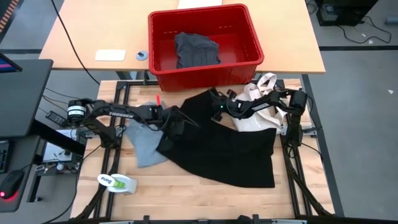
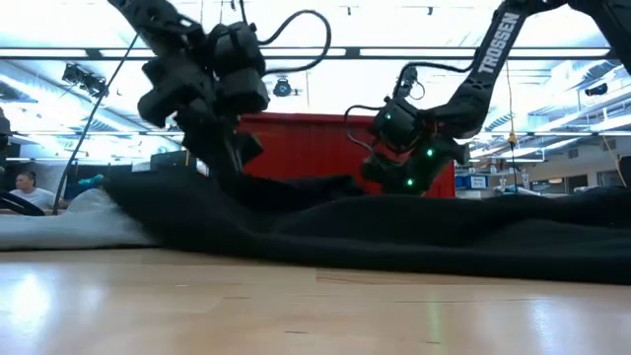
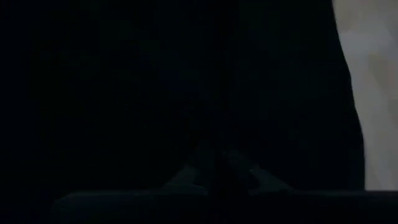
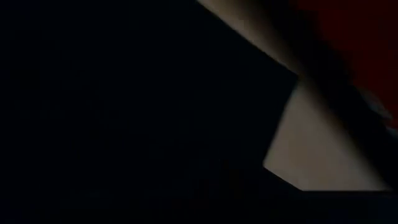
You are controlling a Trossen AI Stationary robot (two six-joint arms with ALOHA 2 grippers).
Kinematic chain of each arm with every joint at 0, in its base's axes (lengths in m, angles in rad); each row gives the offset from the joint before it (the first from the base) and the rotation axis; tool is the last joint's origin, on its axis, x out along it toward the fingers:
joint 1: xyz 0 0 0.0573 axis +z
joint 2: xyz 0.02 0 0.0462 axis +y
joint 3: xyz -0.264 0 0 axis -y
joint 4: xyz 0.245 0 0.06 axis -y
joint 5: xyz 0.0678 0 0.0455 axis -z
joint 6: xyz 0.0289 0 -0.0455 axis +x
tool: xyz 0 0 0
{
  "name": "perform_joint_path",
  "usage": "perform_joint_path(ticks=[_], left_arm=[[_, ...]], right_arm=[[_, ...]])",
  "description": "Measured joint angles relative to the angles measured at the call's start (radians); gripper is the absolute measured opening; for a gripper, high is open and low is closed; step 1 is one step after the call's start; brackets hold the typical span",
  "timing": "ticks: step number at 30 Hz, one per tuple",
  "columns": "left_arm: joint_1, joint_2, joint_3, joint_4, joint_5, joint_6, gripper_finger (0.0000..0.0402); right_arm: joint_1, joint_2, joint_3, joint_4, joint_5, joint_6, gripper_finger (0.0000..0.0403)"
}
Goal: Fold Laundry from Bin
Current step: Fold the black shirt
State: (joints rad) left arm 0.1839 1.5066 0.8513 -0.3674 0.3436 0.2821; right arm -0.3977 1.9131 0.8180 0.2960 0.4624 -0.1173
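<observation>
A large black garment [image 1: 230, 146] lies spread over the middle and right of the table; in the low view it is a long dark mound [image 2: 394, 232]. Its left part overlaps a light grey T-shirt [image 1: 144, 144]. My left gripper [image 1: 176, 121] is shut at the black garment's left edge. My right gripper [image 1: 216, 104] is shut at its far edge, in front of the red bin [image 1: 205, 68]. A dark grey garment [image 1: 196, 50] lies bunched inside the bin. Both wrist views are filled with black cloth. My left gripper holds the black garment at its left edge [image 1: 181, 119], slanting down onto it from the table's left. The cloth rises in a small peak to the fingers [image 2: 232, 168]; the rest lies on the table. How many layers, the dark cloth hides. My right gripper holds the black garment at its far edge [image 1: 211, 99], slanting down from the table's right. The cloth there stands only slightly above the table [image 2: 380, 182]. The dark wrist view does not show the fingers or the number of layers.
A cream tote bag [image 1: 262, 102] lies under the right arm at the table's far right. A white and green tape dispenser [image 1: 118, 182] sits near the front left corner. The far table holds a white pad [image 1: 111, 55] and a small roll [image 1: 142, 55]. A person [image 2: 22, 187] sits far off.
</observation>
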Motion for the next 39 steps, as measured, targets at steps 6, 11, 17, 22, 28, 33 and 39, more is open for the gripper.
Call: perform_joint_path(ticks=[6, 11, 17, 22, 28, 33, 39], left_arm=[[-0.005, 0.0, -0.06, 0.065, -0.036, -0.084, 0.0012], [-0.009, 0.0, -0.06, 0.062, -0.035, -0.098, 0.0012], [-0.054, 0.0, -0.06, -0.03, 0.015, -0.119, 0.0012], [-0.093, 0.0, -0.06, -0.06, 0.016, -0.122, 0.0012], [-0.105, 0.0, -0.056, -0.001, 0.023, -0.087, 0.0012], [-0.105, -0.027, 0.015, -0.005, 0.044, -0.095, 0.0012], [-0.098, -0.029, 0.035, -0.008, -0.267, -0.133, 0.0023]], right_arm=[[0.03, -0.116, -0.001, 0.001, 0.069, -0.069, 0.0014], [0.054, -0.203, 0.002, 0.023, -0.221, -0.246, 0.0016], [0.04, -0.25, 0.001, -0.281, -0.475, -0.243, 0.0013], [0.105, -0.274, 0.0, -0.364, -0.461, -0.247, 0.0013], [0.101, -0.203, 0.001, -0.117, -0.316, -0.226, 0.0012], [0.103, -0.177, -0.001, -0.072, -0.348, -0.218, 0.0012], [0.132, -0.233, 0.001, -0.094, -0.273, -0.24, 0.0013]])
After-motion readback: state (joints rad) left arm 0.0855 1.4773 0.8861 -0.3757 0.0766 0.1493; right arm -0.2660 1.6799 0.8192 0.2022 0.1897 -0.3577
